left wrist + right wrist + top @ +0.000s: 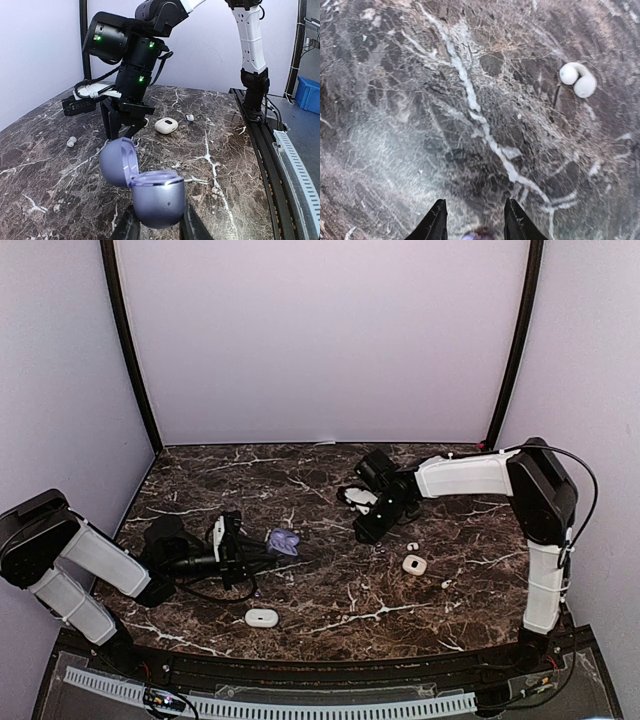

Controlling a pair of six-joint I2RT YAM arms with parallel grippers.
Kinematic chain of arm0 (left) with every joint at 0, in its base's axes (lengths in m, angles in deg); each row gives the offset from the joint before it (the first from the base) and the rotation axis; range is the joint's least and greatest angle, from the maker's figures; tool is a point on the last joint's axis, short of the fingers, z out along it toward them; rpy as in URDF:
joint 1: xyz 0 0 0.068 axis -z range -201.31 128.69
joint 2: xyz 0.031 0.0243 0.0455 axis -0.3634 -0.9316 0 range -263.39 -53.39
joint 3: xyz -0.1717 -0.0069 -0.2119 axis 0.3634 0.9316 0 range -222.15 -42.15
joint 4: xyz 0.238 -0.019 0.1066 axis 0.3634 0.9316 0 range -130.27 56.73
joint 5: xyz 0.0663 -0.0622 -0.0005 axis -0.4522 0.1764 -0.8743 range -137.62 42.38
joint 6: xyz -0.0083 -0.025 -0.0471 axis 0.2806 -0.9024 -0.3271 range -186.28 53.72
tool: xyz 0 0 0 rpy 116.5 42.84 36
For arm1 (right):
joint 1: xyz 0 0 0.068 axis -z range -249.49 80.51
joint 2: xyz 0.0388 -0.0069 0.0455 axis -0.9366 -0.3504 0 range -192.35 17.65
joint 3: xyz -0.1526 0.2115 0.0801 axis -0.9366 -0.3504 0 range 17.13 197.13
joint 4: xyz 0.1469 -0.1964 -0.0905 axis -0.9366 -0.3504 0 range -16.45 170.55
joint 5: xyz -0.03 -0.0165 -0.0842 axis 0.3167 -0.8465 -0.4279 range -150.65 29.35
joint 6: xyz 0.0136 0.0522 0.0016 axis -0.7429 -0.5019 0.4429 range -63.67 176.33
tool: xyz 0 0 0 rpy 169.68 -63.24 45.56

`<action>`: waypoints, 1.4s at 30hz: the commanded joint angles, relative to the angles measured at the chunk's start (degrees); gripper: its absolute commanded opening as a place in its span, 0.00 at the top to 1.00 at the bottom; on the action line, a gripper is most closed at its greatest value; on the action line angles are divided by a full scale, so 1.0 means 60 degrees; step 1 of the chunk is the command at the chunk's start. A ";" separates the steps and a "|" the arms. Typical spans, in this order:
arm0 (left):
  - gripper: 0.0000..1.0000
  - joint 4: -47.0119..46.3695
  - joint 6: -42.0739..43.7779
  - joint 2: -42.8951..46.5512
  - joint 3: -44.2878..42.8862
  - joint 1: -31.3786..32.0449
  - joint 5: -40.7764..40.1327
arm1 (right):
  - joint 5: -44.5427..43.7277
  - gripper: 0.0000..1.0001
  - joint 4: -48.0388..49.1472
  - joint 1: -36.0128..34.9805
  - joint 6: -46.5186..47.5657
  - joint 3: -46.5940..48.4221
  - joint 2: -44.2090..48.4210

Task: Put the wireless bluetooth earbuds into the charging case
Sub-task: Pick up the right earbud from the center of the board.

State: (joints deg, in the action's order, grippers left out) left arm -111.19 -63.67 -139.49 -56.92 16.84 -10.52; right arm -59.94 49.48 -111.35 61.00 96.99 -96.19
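**Left fingers** [128,226]: clamped on the lower shell of the lavender charging case [159,200], one finger on each flank.

**Case**: hinged open, with the lid [116,162] tilted back toward the right arm and the cavity facing up. It is a smooth, glossy, pebble-shaped shell with a bright rim. The inside of the cavity is hidden, so its sockets cannot be read.

**Right fingers** [436,222]: apart, with bare counter [330,600] showing between the tips. A small lavender blur [476,234] sits between them at the bottom edge of the wrist view. Whether it is a bud in their grip cannot be told.

**Key relation**: the right fingers point down at the counter just beyond the lid, near it but not touching. Seen from overhead, the case lies to their left. The left arm is occupied with the case, so any bud probably has to come in from the right arm, over the lid and down into the cavity.

**White earbud** [577,80]: lies on the counter ahead and to the right of the right fingers, apart from them. It has two rounded lobes joined together, with the long axis slanting from upper left to lower right, in satin white plastic.

**Other cases**: a closed white charging case [166,125] has a small pale bud [190,117] just beside it. A second white case [262,618] lies near the front edge.

**Counter**: dark brown marble pattern with white veins, hard and polished. A bud would likely skid on it if nudged.
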 commanded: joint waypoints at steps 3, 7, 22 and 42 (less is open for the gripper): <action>0.78 -0.0059 0.0059 0.0173 -0.0046 0.0029 0.0135 | 0.0935 0.63 -0.0257 0.0396 -0.0220 0.0388 -0.0574; 0.78 -0.0047 0.0048 0.0171 -0.0059 0.0028 0.0139 | 0.1207 0.65 -0.0256 0.0691 -0.0390 0.0053 -0.0433; 0.78 -0.0068 -0.0018 0.0083 -0.0108 0.0030 0.0179 | 0.2337 0.67 0.0363 0.0839 -0.0442 -0.2373 0.1508; 0.78 -0.0060 -0.0075 0.0098 -0.0117 0.0046 0.0231 | 0.1138 0.60 0.0873 0.0839 -0.0780 -0.2361 0.1830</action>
State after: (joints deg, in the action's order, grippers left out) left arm -111.08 -63.76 -139.51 -56.92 16.84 -10.13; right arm -50.00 52.52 -106.48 55.21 79.61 -84.89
